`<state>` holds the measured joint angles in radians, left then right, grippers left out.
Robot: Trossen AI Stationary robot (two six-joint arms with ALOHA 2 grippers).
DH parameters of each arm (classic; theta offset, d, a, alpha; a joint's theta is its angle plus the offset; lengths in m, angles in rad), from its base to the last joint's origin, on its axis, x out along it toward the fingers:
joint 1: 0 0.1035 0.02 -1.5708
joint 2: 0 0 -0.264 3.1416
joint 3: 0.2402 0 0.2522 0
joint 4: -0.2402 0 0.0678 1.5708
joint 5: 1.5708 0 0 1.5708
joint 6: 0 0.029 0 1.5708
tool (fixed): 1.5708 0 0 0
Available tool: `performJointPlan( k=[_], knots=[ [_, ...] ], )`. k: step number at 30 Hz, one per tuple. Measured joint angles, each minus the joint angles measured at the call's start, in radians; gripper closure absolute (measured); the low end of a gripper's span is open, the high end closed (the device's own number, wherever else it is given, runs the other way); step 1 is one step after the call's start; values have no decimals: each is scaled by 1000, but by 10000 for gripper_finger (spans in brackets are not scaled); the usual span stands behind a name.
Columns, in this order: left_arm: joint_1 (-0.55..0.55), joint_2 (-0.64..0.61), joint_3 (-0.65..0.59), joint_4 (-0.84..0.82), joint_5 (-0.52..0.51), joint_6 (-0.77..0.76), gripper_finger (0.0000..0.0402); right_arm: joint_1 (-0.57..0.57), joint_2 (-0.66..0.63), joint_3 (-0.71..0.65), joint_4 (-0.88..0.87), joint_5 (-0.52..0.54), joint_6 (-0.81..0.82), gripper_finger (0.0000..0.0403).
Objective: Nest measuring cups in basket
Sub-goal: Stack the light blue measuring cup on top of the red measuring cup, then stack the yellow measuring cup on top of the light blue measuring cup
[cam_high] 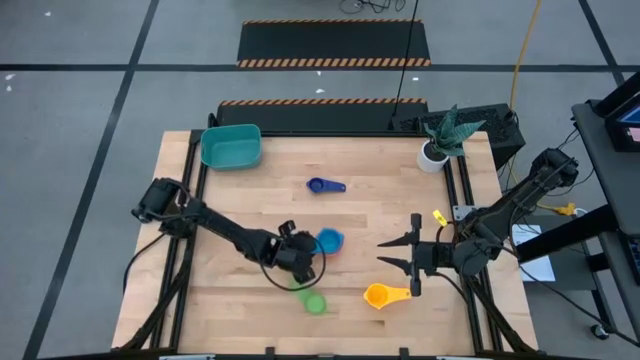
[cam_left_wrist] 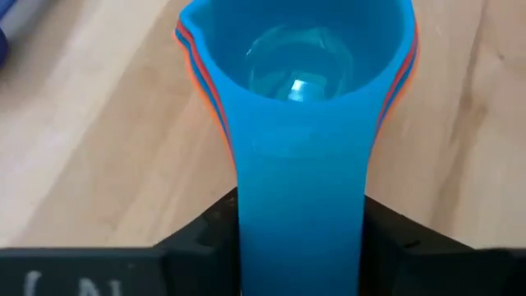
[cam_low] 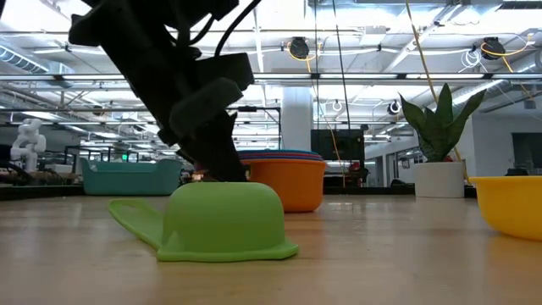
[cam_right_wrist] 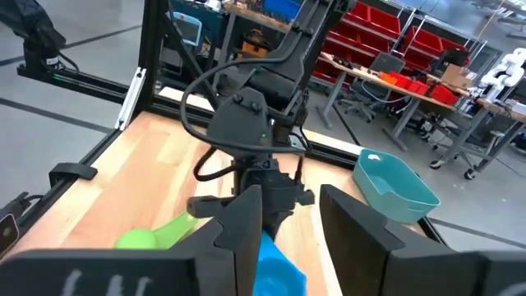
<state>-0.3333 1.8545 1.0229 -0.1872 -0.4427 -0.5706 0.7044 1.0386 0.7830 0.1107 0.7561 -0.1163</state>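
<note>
The nested stack of measuring cups (cam_high: 329, 241) sits mid-table; light, stiff, slick plastic, best taken by the flat handles. The left gripper (cam_high: 297, 253) appears clamped on the blue handle (cam_left_wrist: 300, 222). The right gripper (cam_high: 400, 256) waits, jaws apart. The low view shows the orange cup (cam_low: 288, 183) under it.

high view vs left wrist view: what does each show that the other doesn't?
Only the high view: the teal basket at the table's far left corner, the dark blue cup, the green cup, the orange cup, the potted plant, and the right gripper, open over bare table. Only the left wrist view: red and orange rims nested under the blue cup, whose handle runs between the left gripper fingers. Both: that blue cup, the left gripper and the wooden table.
</note>
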Motion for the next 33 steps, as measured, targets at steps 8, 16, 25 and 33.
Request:
performJointPlan(
  k=[8, 16, 25, 33],
  knots=[
    [28, 0, 0, 5, -3, 67, 167, 0, 0, 0, -91, -10, 138, 284],
    [17, -39, 25, -66, -3, 137, 112, 7, 15, 0, -193, -80, 393, 284],
    [20, -156, 62, -164, -10, 241, 101, 11, 94, 0, -181, -77, 569, 284],
    [16, -283, 62, -169, 24, 254, 101, 48, 218, 0, -179, -81, 735, 284]
  ],
)
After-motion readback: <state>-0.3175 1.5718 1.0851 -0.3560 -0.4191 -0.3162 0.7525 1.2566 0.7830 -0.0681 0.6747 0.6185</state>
